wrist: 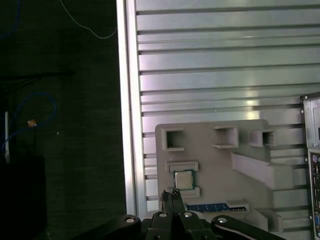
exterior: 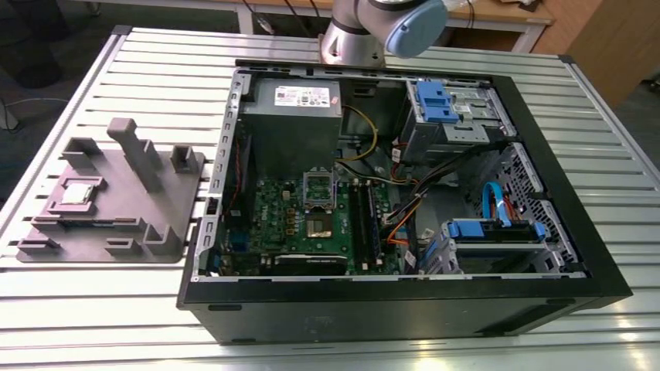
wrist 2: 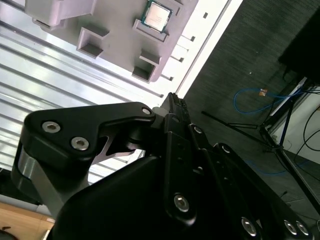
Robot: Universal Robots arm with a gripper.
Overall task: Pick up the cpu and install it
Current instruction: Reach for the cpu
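Aluminium slats all over, that's the table (exterior: 103, 309). The biggest thing on it is the black tower case (exterior: 413, 313), lying on its side with the panel off. You can see the green motherboard (exterior: 278, 224) inside, and the socket (exterior: 317, 224) sits bare in its metal frame. On the exterior view's left, apart from the case, is a grey plastic holder (exterior: 154, 209). The cpu (exterior: 79, 193) sits flat in a square pocket on that holder, silver lid up. So nothing's been picked up yet. — OP

Same read here. In both wrist views the chip (wrist: 184, 180) is in its pocket, and the end effector (wrist: 172, 196) hangs over the holder without touching it. Its fingers look pinched together with nothing between them.

On handling, my guess is that it's very light and totally stiff, basically a thin metal-topped tile. The lid looks smooth, so it's probably slippery. The underside contacts on these things tend to be the fragile part. I'd take it by two opposite edges, where the dark green rim (wrist 2: 158, 15) sticks out past the lid. I wouldn't press on top. The pocket walls hug it on two opposite sides only, so there's room beside the other two edges. — reply
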